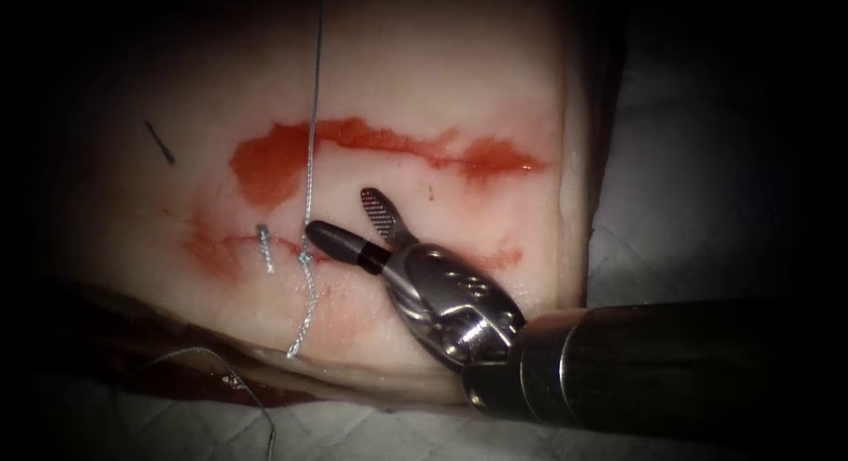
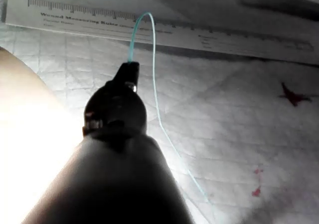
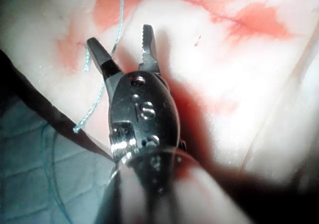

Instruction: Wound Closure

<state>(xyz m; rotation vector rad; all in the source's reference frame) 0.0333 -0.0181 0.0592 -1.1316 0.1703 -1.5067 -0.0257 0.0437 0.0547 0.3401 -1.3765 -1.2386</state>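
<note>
The tissue (image 1: 442,90) carries a red-stained cut (image 1: 397,145) and a second stained line lower down. At that lower line a thread (image 1: 311,161) is knotted (image 1: 305,258). It rises straight up out of the picture, and its frayed free end (image 1: 293,348) hangs toward the tissue's front edge. My right tool (image 1: 340,214) stands open just right of the knot, its dark jaw almost touching the thread, holding nothing; the right wrist view shows these jaws (image 3: 119,36) spread beside the thread (image 3: 115,32). My left tool (image 2: 128,70) is shut on the thread (image 2: 152,45) over the drape. Where the needle lies I cannot tell.
A short cut thread end (image 1: 265,247) sits left of the knot, and a dark mark (image 1: 160,143) lies further up and left. More thread (image 1: 221,359) trails over the white drape in front. A paper ruler (image 2: 209,37) and red spots (image 2: 294,95) lie on the drape.
</note>
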